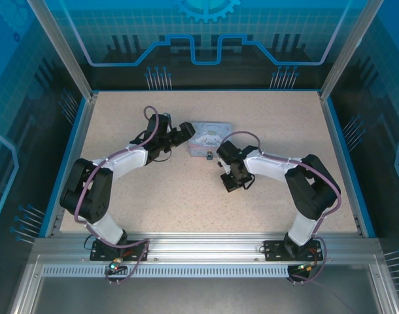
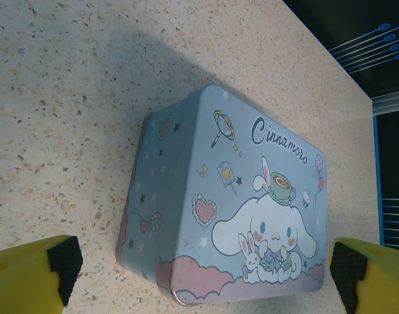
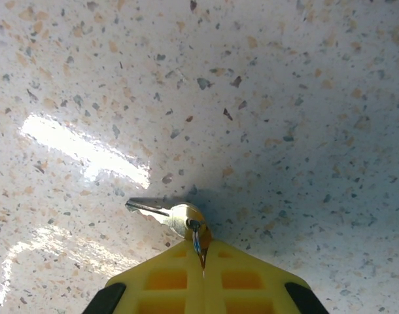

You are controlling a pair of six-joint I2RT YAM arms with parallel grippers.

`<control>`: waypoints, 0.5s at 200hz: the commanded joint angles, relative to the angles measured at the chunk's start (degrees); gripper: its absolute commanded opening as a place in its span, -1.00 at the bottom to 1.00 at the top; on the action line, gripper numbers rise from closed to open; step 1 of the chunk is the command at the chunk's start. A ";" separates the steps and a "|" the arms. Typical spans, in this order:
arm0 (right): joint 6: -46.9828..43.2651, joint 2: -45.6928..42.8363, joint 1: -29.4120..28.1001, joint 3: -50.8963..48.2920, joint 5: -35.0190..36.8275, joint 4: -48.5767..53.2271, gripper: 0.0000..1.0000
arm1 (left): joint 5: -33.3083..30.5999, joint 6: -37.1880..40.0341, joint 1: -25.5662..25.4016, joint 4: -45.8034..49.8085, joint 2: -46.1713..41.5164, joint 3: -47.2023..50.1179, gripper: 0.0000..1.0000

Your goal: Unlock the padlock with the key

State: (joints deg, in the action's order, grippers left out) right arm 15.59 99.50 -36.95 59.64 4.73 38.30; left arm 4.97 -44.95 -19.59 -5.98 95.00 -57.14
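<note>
2 grippers working: left gripper [image 2: 201,271] spread wide beside the tin [image 2: 186,170], tilted toward it. Padlock [image 1: 208,156] sits at the tin's near edge. Just in front, right gripper [image 3: 201,252] pinches the key [image 3: 161,212], blade out for insertion.

Silvery, perhaps brass-tinged key [image 3: 165,213]; speckled table [image 3: 284,98]

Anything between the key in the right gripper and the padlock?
Nothing visible. The right gripper is shut on the key, with plain table ahead of it. In the top view the padlock sits at the near edge of the tin; just tabletop lies between it and that gripper.
</note>
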 commanded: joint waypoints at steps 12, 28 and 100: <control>0.66 -2.38 0.21 -2.27 -1.02 0.55 -0.77 | 1.00 -0.23 0.45 -1.49 0.32 -0.48 0.98; 0.75 -2.31 0.21 -2.60 -0.53 0.54 -0.52 | 1.00 -0.34 0.43 -1.49 0.36 -0.42 0.98; -0.08 0.30 0.34 -0.12 0.22 0.76 -0.31 | 1.00 -0.40 0.41 -1.49 0.45 -0.44 0.98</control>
State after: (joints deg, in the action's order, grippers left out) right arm 15.99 98.45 -36.80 57.49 4.49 38.33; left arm 4.97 -45.10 -19.59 -6.37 95.00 -57.14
